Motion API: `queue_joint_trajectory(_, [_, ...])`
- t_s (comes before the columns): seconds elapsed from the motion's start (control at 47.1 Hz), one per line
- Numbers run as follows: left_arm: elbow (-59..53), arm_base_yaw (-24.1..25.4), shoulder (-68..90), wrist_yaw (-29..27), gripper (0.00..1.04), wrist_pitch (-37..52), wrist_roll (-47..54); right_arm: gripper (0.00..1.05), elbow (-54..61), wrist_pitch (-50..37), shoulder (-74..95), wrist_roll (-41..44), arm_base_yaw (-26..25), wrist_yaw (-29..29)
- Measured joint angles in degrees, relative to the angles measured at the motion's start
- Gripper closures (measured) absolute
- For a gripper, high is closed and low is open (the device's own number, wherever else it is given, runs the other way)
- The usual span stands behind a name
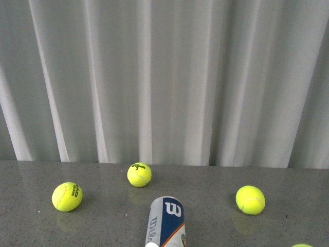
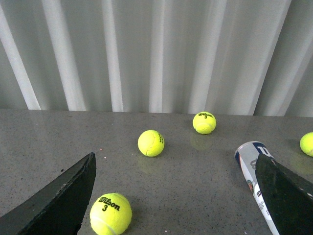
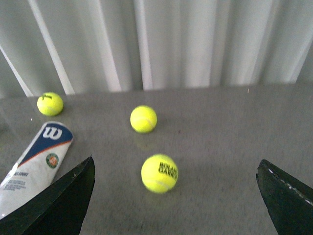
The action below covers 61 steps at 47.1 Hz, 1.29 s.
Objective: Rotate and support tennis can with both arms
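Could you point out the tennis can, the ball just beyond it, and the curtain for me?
Tennis can (image 1: 172, 214), front view, on the blue label under the W.
Ball beyond it (image 1: 139, 174), front view, on its middle.
Curtain (image 1: 169, 77), front view, on a middle fold.

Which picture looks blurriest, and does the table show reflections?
Right wrist view is softest: the nearest ball smears slightly. Left wrist view is sharp: print on the near Wilson ball reads clearly. Front view shows faint ball reflections on the glossy table.
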<state>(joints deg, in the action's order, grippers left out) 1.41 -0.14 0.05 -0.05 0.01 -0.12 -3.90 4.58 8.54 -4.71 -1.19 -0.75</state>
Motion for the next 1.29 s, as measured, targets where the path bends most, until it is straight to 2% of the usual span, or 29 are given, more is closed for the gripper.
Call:
queue_joint_trajectory(0.127, [0.0,0.0,0.0,0.0,0.07,0.0,0.0,0.07,-6.5,-7.0,18.8,-3.4,-2.0,-2.8])
queue_joint_trajectory(0.255, [0.0,0.0,0.0,0.0,0.07,0.0,0.0,0.07,-17.9,-9.6,42.6,-5.8,-0.1,-7.6])
queue_joint_trajectory(0.382, [0.0,0.0,0.0,0.0,0.07,0.0,0.0,0.07,-29.1,-6.8,65.6,-9.6,5.7,-14.9])
queue_joint_trajectory(0.446, [0.0,0.0,0.0,0.0,0.07,0.0,0.0,0.07,-34.2,-6.9,74.8,-11.0,9.4,-15.6])
queue_joint_trajectory(0.701, [0.0,0.0,0.0,0.0,0.07,0.0,0.0,0.07,-47.0,-7.7,93.0,-15.2,19.4,-17.1])
queue_joint_trajectory(0.849, [0.0,0.0,0.0,0.0,0.07,0.0,0.0,0.07,-53.6,-6.5,101.6,-17.5,24.1,-14.2])
queue_joint_trajectory(1.019, [0.0,0.0,0.0,0.0,0.07,0.0,0.0,0.07,-57.7,-5.3,106.4,-18.2,26.6,-14.1])
queue_joint_trajectory(1.295, [0.0,0.0,0.0,0.0,0.07,0.0,0.0,0.07,-64.2,-2.5,113.0,-18.7,27.1,-13.1])
